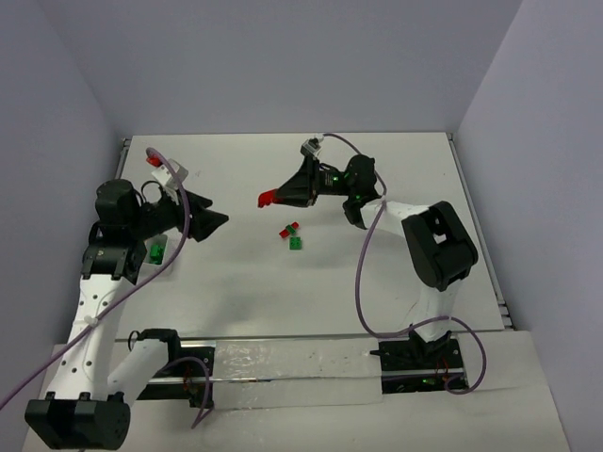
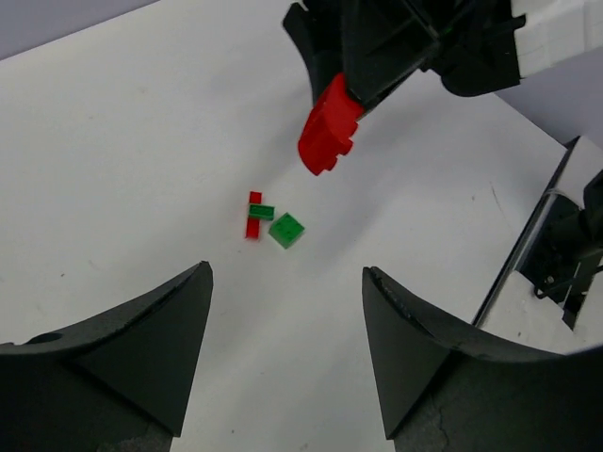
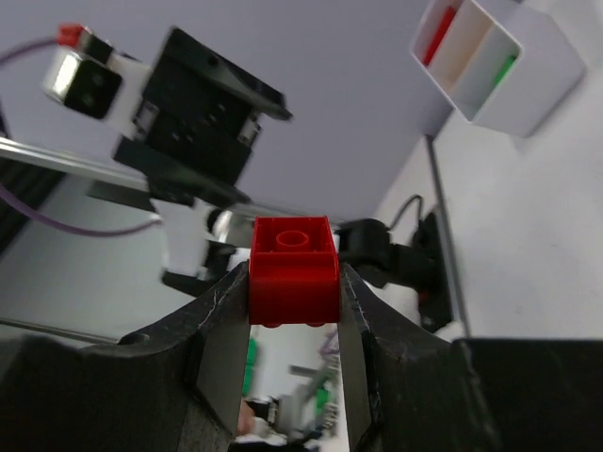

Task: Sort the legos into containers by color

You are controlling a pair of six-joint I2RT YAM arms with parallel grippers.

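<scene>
My right gripper is shut on a red lego and holds it in the air above the table's middle. The brick sits between its fingertips in the right wrist view and shows in the left wrist view. On the table below lie a small red-and-green stacked pair and a loose green lego, both also seen from above. My left gripper is open and empty, pointing at them from the left.
A white divided container holds red pieces in one compartment and green in another. From above it shows at the left, partly hidden under my left arm. Walls close off the table's back and sides.
</scene>
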